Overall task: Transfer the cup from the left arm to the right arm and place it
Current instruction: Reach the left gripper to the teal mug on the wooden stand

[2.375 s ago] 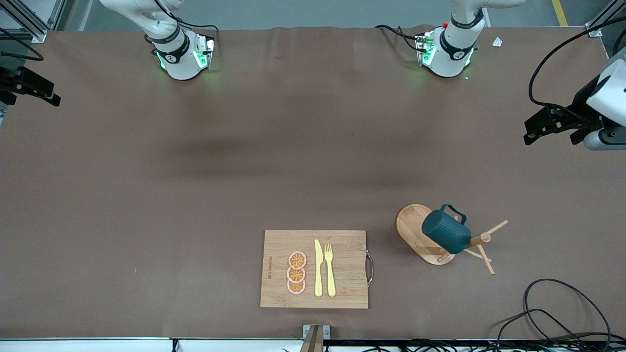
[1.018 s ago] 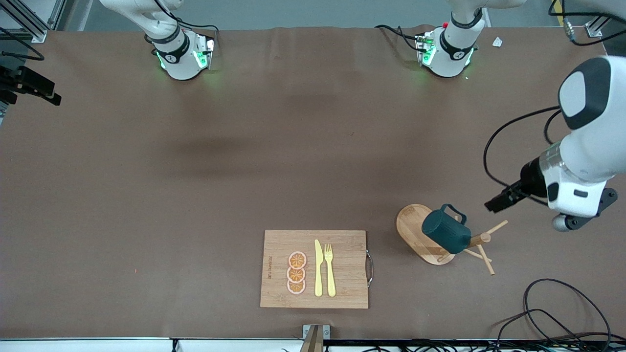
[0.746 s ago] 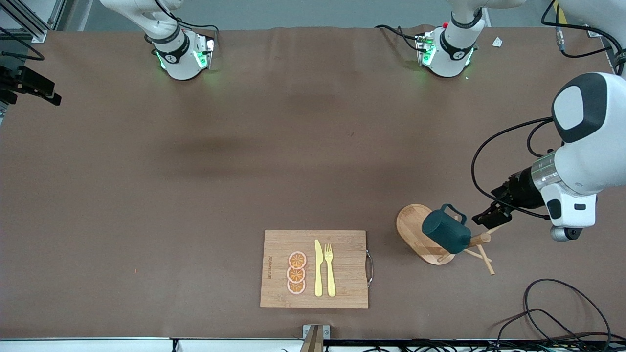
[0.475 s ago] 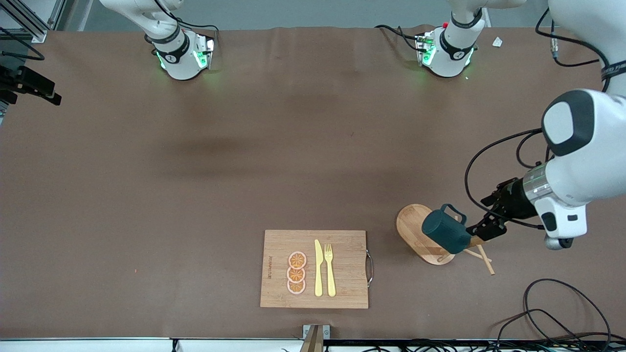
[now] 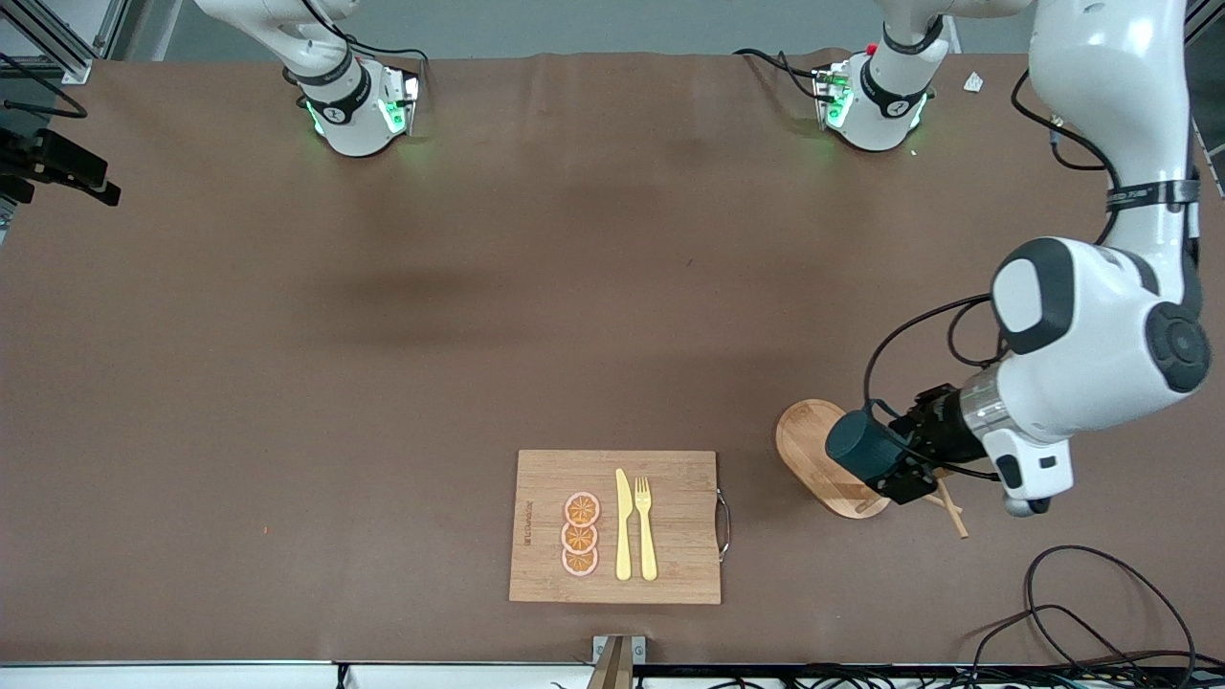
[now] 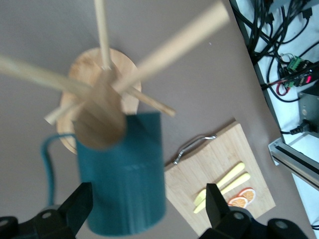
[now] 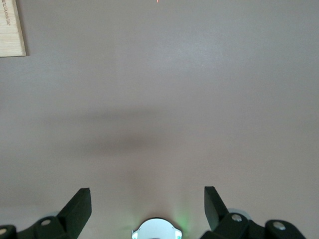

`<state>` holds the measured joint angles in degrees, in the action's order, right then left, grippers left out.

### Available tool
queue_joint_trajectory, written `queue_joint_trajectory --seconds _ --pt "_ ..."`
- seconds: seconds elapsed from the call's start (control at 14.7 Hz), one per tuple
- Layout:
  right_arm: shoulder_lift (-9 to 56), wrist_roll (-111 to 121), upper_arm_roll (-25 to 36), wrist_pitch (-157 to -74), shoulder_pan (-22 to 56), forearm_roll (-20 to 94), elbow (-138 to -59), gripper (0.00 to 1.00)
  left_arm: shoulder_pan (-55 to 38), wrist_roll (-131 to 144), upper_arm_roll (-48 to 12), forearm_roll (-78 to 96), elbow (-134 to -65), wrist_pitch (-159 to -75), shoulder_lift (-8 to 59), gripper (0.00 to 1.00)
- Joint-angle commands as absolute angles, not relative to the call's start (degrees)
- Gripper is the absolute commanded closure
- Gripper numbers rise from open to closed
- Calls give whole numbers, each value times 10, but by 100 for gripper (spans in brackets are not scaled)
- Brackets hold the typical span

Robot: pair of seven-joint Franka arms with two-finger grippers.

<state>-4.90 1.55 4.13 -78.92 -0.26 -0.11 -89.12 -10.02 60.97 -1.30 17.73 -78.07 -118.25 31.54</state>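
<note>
While the cup (image 5: 864, 452) hung unlifted on its rack (image 5: 831, 461), the open left end effector (image 5: 904, 457) straddled it; the right end effector (image 7: 147, 211) waited, open and empty.

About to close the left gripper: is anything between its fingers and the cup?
Nothing visible blocks the grasp. The left gripper is open, its fingers flanking the cup, which hangs on a peg of the wooden rack. That peg runs inside the cup. The right gripper waits open over bare table.

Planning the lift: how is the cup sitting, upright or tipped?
Tipped: the cup hangs sideways on the wooden rack, with the open left claw around it.
</note>
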Motion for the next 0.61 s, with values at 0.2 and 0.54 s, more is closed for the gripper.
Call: queue_joint_trajectory --seconds 0.2,0.54 --pt "-64 21 34 -789 -13 2 -907 0 -101 610 -11 181 -775 -1193 332 0" --pt "-64 20 34 -789 -13 2 -907 0 -96 607 -11 183 -775 -1200 345 0"
